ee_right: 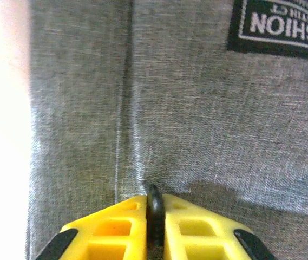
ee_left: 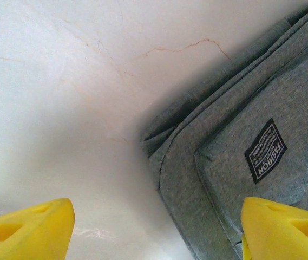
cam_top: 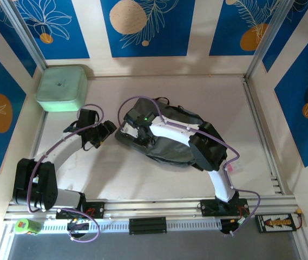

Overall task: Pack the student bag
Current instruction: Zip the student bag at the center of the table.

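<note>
Overhead, the student bag (cam_top: 164, 153) lies flat at mid-table (cam_top: 143, 181), with the mint-green box (cam_top: 61, 88) well apart in the far left corner, closed, its contents hidden. My left gripper (ee_left: 156, 216), seen through its own camera, adds the bag's rounded corner and black label (ee_left: 264, 150); its yellow fingers (ee_left: 29, 227) stand wide apart above bare table just beside that corner, holding nothing. My right gripper (ee_right: 154, 205) shows in close view over the grey weave, both fingers pressed together on a thin black tab (ee_right: 154, 196), perhaps a zipper pull.
</note>
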